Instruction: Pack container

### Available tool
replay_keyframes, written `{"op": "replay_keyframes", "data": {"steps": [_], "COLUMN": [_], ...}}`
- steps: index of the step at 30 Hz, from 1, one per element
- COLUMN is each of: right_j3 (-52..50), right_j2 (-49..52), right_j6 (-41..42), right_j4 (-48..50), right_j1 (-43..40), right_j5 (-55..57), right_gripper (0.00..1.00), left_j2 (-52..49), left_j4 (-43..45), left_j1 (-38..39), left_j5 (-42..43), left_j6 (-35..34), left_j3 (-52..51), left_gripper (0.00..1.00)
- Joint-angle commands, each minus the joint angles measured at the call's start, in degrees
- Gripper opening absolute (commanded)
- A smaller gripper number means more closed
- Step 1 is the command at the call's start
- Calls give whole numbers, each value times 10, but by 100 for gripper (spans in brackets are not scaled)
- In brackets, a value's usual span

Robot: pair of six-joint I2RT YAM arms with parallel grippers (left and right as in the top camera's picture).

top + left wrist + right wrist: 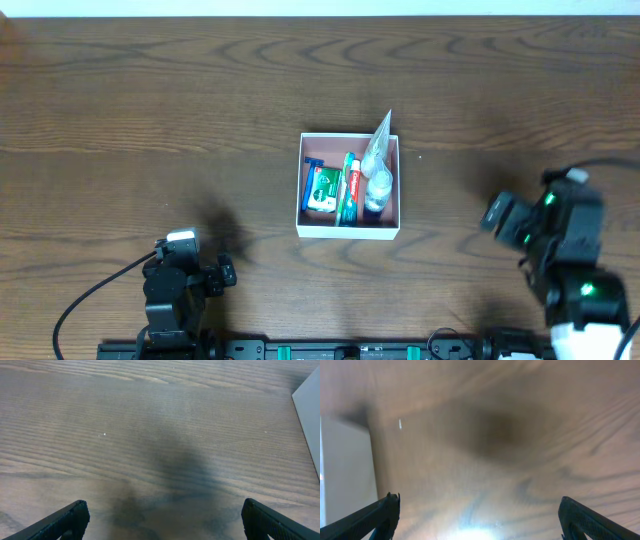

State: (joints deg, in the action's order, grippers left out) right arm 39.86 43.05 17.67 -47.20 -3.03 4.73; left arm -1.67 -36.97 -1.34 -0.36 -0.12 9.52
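The container, a small square white-walled box, sits at the table's centre in the overhead view. Inside it lie a blue razor, a green packet, a toothpaste tube and a clear plastic bag that sticks up over the back wall. My left gripper is open and empty over bare wood at the front left; the box's white wall shows at its view's right edge. My right gripper is open and empty at the right; the box's wall shows at its view's left edge.
The dark wooden table spreads all round the box. The left arm sits at the front left and the right arm at the front right, both well apart from the box.
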Motion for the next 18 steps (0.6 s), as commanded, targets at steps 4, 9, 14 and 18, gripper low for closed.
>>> {"op": "replay_keyframes", "data": {"steps": [4, 9, 14, 18], "right_j3": [-129, -197, -246, -283], "right_j2": [-122, -214, -291, -338], "right_j6": [-25, -25, -30, -34], "right_j4": [8, 21, 44, 69], "right_j1": [4, 4, 4, 4], "right_j5": [-64, -63, -62, -63], "right_gripper": [99, 99, 99, 99], "left_j2": [2, 2, 2, 2], "left_j4": [-1, -1, -1, -1], "left_j1": [-2, -2, -2, -2], "left_j5": [0, 0, 0, 0], "left_j6": [3, 3, 3, 3], "left_j3": [-7, -7, -7, -7], "left_gripper": [98, 98, 98, 98]}}
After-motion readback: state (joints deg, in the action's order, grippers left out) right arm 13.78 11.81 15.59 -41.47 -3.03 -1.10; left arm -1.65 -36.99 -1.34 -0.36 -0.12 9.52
